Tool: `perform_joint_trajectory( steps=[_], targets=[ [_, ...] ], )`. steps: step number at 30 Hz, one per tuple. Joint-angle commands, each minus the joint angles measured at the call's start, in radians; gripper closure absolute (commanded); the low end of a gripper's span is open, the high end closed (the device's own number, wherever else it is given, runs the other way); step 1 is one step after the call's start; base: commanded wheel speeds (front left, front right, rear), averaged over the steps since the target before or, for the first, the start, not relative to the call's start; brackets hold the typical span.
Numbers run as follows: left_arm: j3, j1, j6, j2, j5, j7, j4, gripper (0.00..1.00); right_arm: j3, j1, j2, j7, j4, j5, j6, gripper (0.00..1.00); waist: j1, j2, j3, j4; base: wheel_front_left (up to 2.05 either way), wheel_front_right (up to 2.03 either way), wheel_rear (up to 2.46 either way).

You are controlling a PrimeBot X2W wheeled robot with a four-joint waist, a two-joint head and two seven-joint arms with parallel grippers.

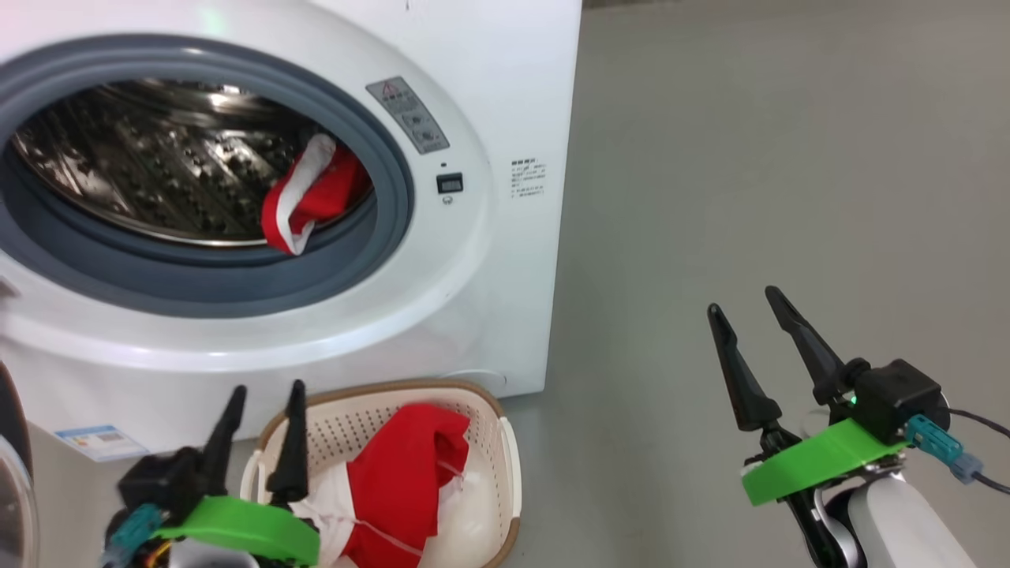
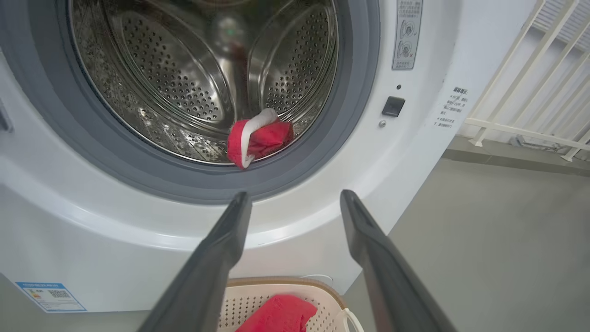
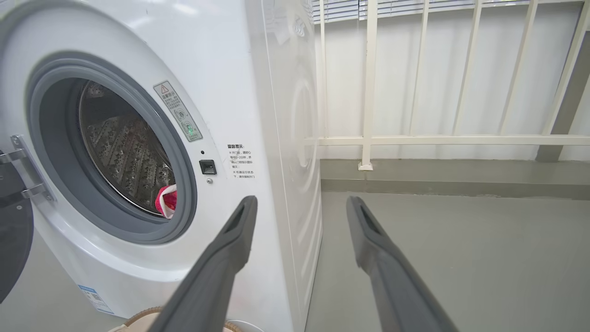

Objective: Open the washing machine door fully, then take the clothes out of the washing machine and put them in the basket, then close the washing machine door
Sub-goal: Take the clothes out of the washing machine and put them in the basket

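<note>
The washing machine [image 1: 489,260] stands with its door swung open; the door's black rim [image 3: 13,230] shows at the left edge. One red garment with white trim [image 1: 312,197] lies at the drum's lower right lip, and it also shows as red cloth [image 2: 258,140] in the left wrist view. The basket [image 1: 505,442] sits on the floor before the machine and holds red and white clothes [image 1: 402,473]. My left gripper [image 1: 264,386] hovers open over the basket's left side, empty. Out to the right over bare floor, my right gripper [image 1: 742,300] is open and empty.
Grey floor [image 1: 789,158] spreads to the right of the machine. A white railing [image 3: 368,138] runs behind it. The steel drum [image 2: 184,74] has room left of the garment. A blue-edged label [image 1: 99,440] is stuck low on the machine's front.
</note>
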Motion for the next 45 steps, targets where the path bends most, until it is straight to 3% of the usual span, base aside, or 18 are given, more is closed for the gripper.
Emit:
perform_joint_trajectory(
  steps=[1, 11, 18, 45],
  targets=[
    [0.049, 0.019, 0.000, 0.017, -0.004, -0.012, -0.073, 0.00, 0.001, 0.013, 0.004, -0.006, -0.033, -0.011, 0.007, 0.00, 0.0000, 0.0000, -0.029, -0.004, 0.00, 0.00, 0.00],
    [0.095, 0.145, 0.000, 0.026, 0.055, -0.012, -0.212, 0.00, -0.051, 0.086, 0.004, -0.006, -0.044, -0.022, 0.007, 0.00, 0.0000, 0.0000, -0.086, -0.006, 0.00, 0.00, 0.00],
    [0.121, 0.235, 0.029, 0.015, 0.105, -0.012, -0.312, 0.00, -0.077, 0.141, 0.001, -0.006, -0.066, -0.029, 0.007, 0.00, 0.0000, 0.0000, -0.109, -0.007, 0.00, 0.00, 0.00],
    [0.137, 0.304, 0.036, 0.005, 0.128, -0.012, -0.332, 0.00, -0.055, 0.159, -0.003, -0.006, -0.072, -0.036, 0.007, 0.00, 0.0000, 0.0000, -0.123, -0.010, 0.00, 0.00, 0.00]
  ],
)
